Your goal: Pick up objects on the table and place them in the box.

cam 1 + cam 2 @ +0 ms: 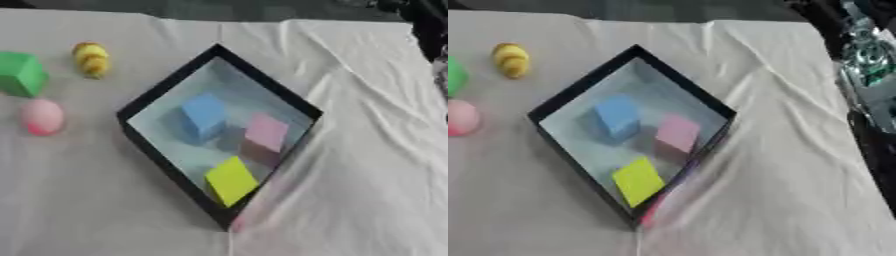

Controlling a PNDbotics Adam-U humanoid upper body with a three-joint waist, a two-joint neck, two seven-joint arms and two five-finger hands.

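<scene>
Left eye view shows us three things waiting near the bench's left edge: a green block [19, 74], a pink egg [41, 116] just below it, and a yellow toy [91, 59] nearer the far edge. To their right, the black box [157, 95] holds blue, pink and yellow blocks. We see the right hand at the right edge, so we judge the right arm nearer.

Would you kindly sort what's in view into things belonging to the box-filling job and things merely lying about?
Job:
box
blue block, pink block, yellow block, inside
green block, yellow ridged toy, pink ball, still out

Lying about:
white cloth
</scene>
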